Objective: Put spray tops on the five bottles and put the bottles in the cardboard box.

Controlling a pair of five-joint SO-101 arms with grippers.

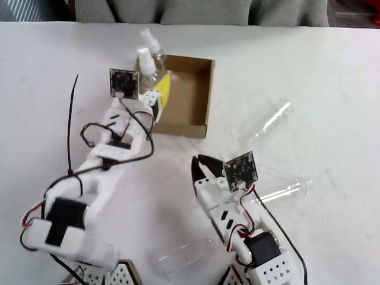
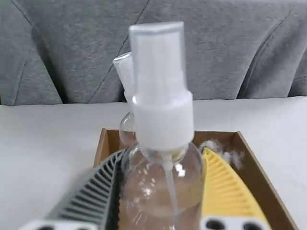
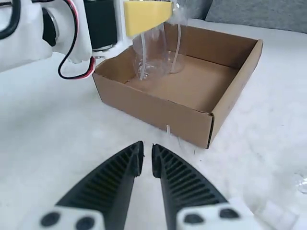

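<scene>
My left pincer (image 2: 160,191) is clamped on a capped bottle (image 2: 158,120), its grey and yellow fingers either side of the glass. The bottle stands upright with its base down inside the cardboard box (image 1: 191,98), at the box's 9 o'clock wall. A 2nd capped bottle (image 1: 148,40) stands just behind it, toward 11 o'clock. My right pincer (image 3: 147,153) hovers over the white table (image 1: 332,71) at 6 o'clock of the box, narrowed to a slit and holding nothing. 3 bare bottles lie on the table: 1 (image 1: 270,122) at 3 o'clock of the box, 1 (image 1: 285,191) at 4, and 1 (image 1: 181,255) at 6.
</scene>
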